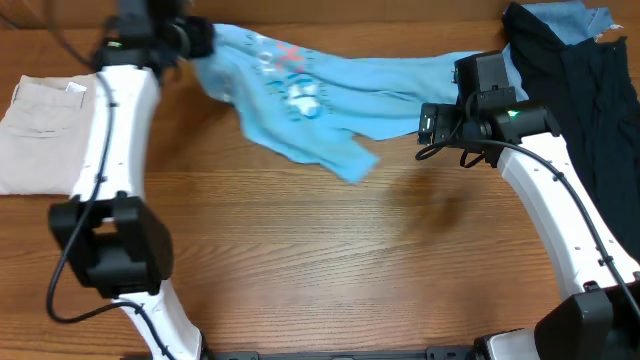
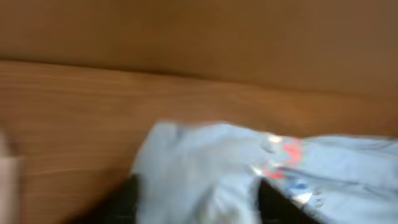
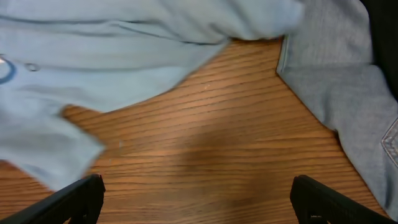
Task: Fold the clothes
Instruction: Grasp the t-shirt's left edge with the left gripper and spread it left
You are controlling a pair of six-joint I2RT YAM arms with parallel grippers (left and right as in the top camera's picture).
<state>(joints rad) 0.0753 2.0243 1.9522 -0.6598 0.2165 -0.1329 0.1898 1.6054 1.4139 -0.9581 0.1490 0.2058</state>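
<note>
Across far side of table (image 1: 350,250): T-shirt (image 1: 300,90) crumpled, strung between arms. Soft, light, floppy; pinch at hem or sleeve edge. Right gripper (image 3: 196,186) wide, empty; left gripper (image 1: 200,45) at cloth, grip unclear.

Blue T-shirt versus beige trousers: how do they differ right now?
The T-shirt is sky-blue with lettering; the trousers are plain beige. The T-shirt sprawls crumpled across the far side; the trousers lie flat, folded, at the left edge. Both are garments on the wooden table.
</note>
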